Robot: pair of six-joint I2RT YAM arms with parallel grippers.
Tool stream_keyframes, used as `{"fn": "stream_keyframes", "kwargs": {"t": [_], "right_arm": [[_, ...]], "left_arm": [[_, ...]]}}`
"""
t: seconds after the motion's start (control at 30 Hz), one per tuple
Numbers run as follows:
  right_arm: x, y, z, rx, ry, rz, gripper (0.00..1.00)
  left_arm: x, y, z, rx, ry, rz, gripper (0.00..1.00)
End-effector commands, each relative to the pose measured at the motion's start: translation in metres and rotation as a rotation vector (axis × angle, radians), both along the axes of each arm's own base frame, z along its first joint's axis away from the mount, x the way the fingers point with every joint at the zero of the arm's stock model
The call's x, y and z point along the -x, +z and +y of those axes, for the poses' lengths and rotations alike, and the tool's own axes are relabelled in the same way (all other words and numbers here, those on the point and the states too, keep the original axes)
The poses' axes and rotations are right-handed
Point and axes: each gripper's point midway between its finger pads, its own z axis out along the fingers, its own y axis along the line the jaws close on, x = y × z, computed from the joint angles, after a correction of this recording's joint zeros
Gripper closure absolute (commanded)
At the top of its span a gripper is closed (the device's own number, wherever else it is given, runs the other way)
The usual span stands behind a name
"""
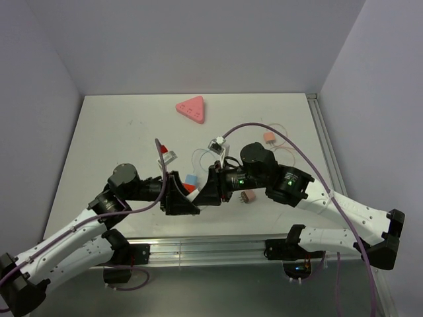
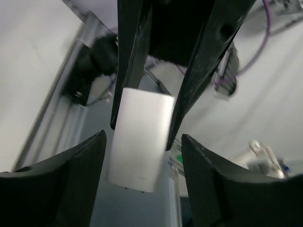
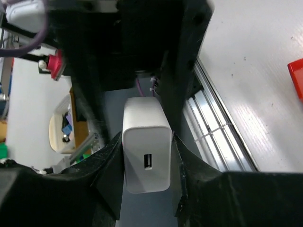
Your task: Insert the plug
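Near the front edge of the desk the two tools meet tip to tip. The left tool stands open. Its fingers sit on either side of the plug with a clear gap, touching nothing. The plug is a white block with a USB socket in one end, and it lies between both pairs of fingers. The right tool is closed on it, pinching two opposite sides, with the socket end facing that wrist's camera.
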Motion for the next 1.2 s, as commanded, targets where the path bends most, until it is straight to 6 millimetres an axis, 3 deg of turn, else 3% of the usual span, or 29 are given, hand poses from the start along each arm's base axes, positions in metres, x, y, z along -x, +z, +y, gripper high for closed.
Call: {"fn": "stream_keyframes", "kwargs": {"t": [0.0, 0.07, 0.13, 0.2, 0.33, 0.43, 0.6, 0.7, 0.93, 1.03, 1.17], "right_arm": [[-0.014, 0.007, 0.002, -0.026, -0.094, 0.022, 1.00], [-0.025, 0.005, -0.001, -0.001, -0.202, 0.083, 1.00], [-0.033, 0.002, -0.002, 0.016, -0.290, 0.171, 1.00], [-0.037, 0.000, -0.001, 0.018, -0.338, 0.223, 1.00], [-0.045, 0.005, 0.002, -0.030, -0.442, 0.362, 1.00], [-0.050, 0.012, 0.003, -0.064, -0.503, 0.447, 1.00], [-0.048, 0.043, 0.012, -0.147, -0.457, 0.529, 1.00], [-0.049, 0.039, 0.014, -0.106, -0.485, 0.582, 1.00], [-0.049, 0.049, 0.020, -0.173, -0.438, 0.701, 1.00], [-0.045, 0.049, 0.023, -0.168, -0.415, 0.717, 1.00], [-0.043, 0.054, 0.024, -0.193, -0.395, 0.727, 1.00]], "left_arm": [[-0.035, 0.009, 0.008, -0.086, 0.250, -0.120, 0.28], [-0.063, 0.005, 0.020, -0.134, 0.446, -0.152, 0.20], [-0.070, 0.014, 0.035, -0.115, 0.550, -0.203, 0.01], [-0.080, 0.021, 0.050, -0.078, 0.667, -0.255, 0.01], [-0.085, 0.041, 0.062, 0.026, 0.741, -0.372, 0.01], [-0.080, 0.043, 0.058, 0.038, 0.703, -0.448, 0.01], [-0.081, 0.038, 0.041, -0.014, 0.601, -0.500, 0.00], [-0.073, 0.054, 0.042, 0.070, 0.589, -0.561, 0.01], [-0.048, 0.068, 0.039, 0.174, 0.485, -0.606, 0.01], [-0.038, 0.069, 0.035, 0.192, 0.417, -0.604, 0.02], [-0.039, 0.062, 0.030, 0.153, 0.386, -0.603, 0.02]]}}
